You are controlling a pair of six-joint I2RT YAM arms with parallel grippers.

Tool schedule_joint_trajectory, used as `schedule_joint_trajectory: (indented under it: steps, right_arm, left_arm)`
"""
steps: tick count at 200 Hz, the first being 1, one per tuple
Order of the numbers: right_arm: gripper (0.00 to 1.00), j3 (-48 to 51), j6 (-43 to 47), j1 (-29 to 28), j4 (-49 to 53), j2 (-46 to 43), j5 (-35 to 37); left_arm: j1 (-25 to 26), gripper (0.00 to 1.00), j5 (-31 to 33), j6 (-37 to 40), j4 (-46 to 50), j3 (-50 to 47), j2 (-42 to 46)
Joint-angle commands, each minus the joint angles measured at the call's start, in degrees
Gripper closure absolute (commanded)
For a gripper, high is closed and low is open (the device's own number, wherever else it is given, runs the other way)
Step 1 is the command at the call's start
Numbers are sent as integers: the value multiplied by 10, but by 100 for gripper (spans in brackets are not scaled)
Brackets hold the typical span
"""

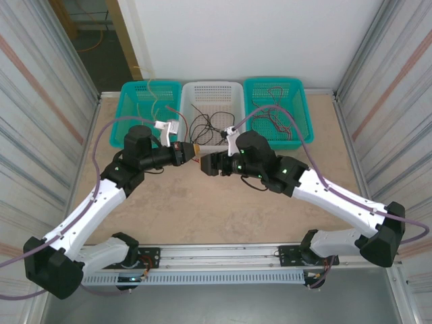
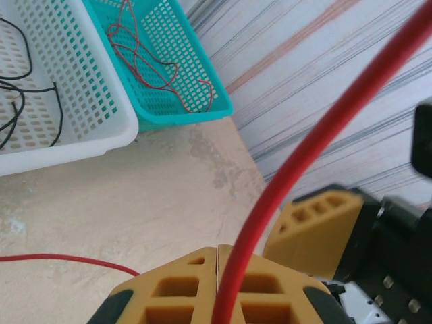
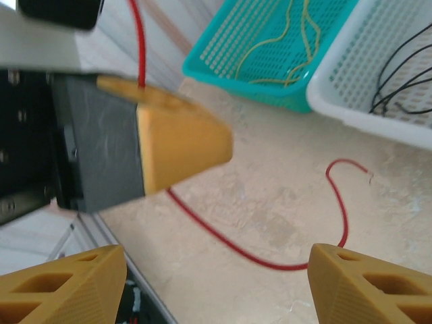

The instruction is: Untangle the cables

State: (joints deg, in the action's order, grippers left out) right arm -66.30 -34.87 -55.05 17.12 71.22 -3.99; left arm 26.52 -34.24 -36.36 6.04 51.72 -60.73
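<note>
Just in front of the white basket [image 1: 213,108] | left gripper [image 2: 217,253] clenched on the red cable [image 2: 293,169], the nearer arm | cable's long axis runs through those jaws, tail trailing over the table [image 1: 202,216] toward the basket | right gripper [image 3: 216,256] opposite, spread wide, holding nothing

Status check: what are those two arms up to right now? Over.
Left gripper, jaws shut on red cable. Right gripper, jaws open, right beside it. Cable's loose end hangs above the tabletop, nothing lying across it.
</note>
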Motion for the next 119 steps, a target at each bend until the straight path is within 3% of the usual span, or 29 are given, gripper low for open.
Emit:
schedule_joint_trajectory:
  steps: [1,53,73,91,119]
  right_arm:
    - [31,-12,32,-19,23,20,0]
    - [38,-22,44,-21,19,49,-1]
    - [45,-23,46,-22,18,54,-3]
    - [65,-23,45,-21,15,58,-8]
    - [89,-34,46,-22,18,70,-10]
  left_arm:
    - [-12,100,-65,-26,-34,2,10]
    - [-40,100,-101,-64,-68,-5,28]
    - [-46,100,-111,-80,-87,-12,33]
    - [-51,100,-113,-89,-97,-15,36]
    - [-57,100,-120,-98,-104,-13,37]
